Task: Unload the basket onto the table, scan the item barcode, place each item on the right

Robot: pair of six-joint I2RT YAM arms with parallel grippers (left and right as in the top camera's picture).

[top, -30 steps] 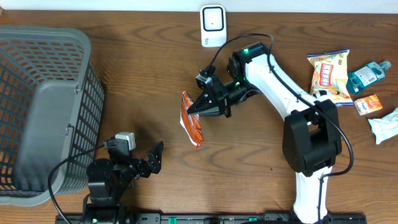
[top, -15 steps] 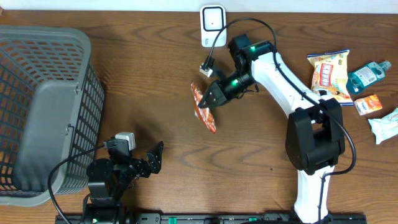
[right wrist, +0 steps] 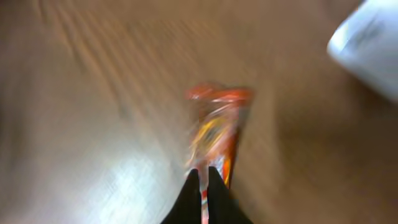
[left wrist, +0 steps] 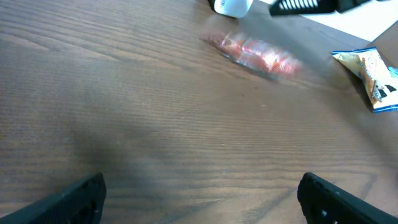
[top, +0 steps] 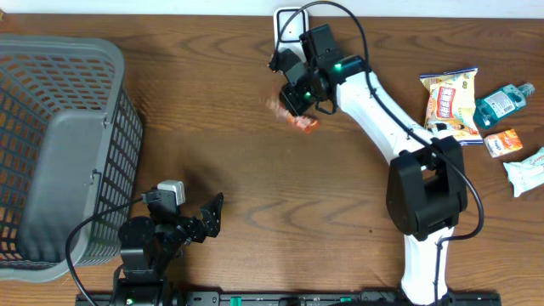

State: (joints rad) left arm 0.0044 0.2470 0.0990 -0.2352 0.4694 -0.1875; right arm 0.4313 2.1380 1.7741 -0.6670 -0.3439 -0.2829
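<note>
Since a second ago the right arm has swung the orange packet (top: 300, 121) down and away from mid-desk, toward the white scanner (top: 284, 17) at the far edge; the left arm has not stirred.

From overhead, the right pincer (top: 293, 105) hangs just in front of the scanner with the packet dangling below it, blurred, clear of the desk (top: 212, 102). The left pincer (top: 206, 217) sits spread at the near edge beside the basket (top: 51, 144), holding nothing.

In the left wrist view, the left pincer (left wrist: 202, 196) is spread wide over bare wood. The packet (left wrist: 258, 55) shows far off as a smear, with the scanner (left wrist: 231, 6) behind it and a snack bag (left wrist: 370, 70) to the right.

In the right wrist view, the right pincer (right wrist: 204, 182) is pressed together, pinching the packet (right wrist: 216, 130) by its near end. The scanner (right wrist: 370, 43) is a pale blur at upper right.

The grip is on one thin end only, so a fast swing could let the packet twist or slip. I cannot tell where the barcode faces; if it turns away from the scanner, the read may fail. The arm is also close enough to nudge the scanner.
</note>
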